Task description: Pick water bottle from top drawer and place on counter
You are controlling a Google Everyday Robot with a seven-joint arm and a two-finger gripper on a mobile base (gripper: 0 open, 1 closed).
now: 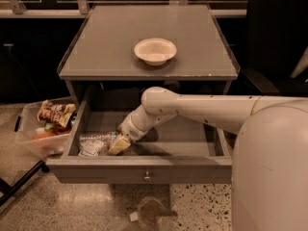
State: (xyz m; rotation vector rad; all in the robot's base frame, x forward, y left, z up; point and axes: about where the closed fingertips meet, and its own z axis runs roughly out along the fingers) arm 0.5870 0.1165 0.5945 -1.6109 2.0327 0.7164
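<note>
- Your arm [211, 112] comes in from the right, its long cream link lying nearly level.
- At the rounded elbow [156, 101] it bends down and to the left.
- Your gripper [120, 144] points downward, low inside the top drawer [192, 174], toward its front left corner.

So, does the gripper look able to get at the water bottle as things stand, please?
Probably yes: the drawer stands open, and the gripper is down inside it, right beside the water bottle, with nothing visible between them.
</note>
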